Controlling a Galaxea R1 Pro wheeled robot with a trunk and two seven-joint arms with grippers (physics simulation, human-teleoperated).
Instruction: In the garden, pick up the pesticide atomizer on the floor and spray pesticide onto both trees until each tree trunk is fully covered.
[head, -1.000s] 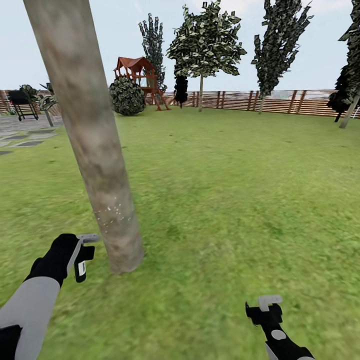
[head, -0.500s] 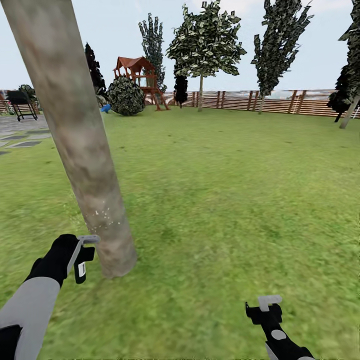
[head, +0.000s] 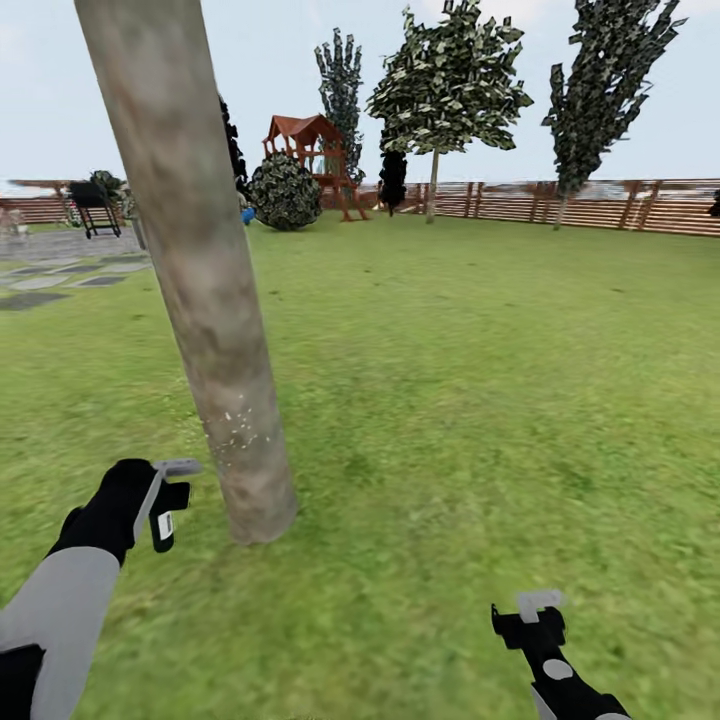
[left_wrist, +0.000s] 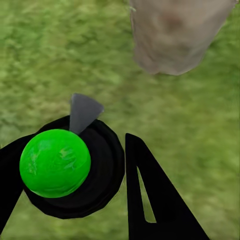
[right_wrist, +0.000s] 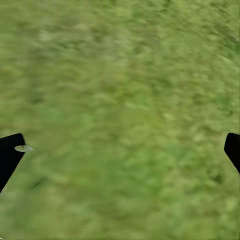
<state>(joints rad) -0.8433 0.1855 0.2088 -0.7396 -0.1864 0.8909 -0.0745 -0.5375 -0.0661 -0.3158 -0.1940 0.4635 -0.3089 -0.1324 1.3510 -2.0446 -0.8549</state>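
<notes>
The left gripper's (left_wrist: 100, 200) jaws are clamped around the pesticide atomizer (left_wrist: 56, 164), gripping its black body just under the green cap; the right gripper's (right_wrist: 120, 150) jaws hang spread and empty over the lawn (head: 480, 380). The atomizer looks light, rigid and smooth, so I judge a firm hold at the neck best, nozzle toward the tree trunk (head: 215, 330) just beside it.

Tree trunk (head: 205, 300) before left gripper (head: 160, 505)
</notes>
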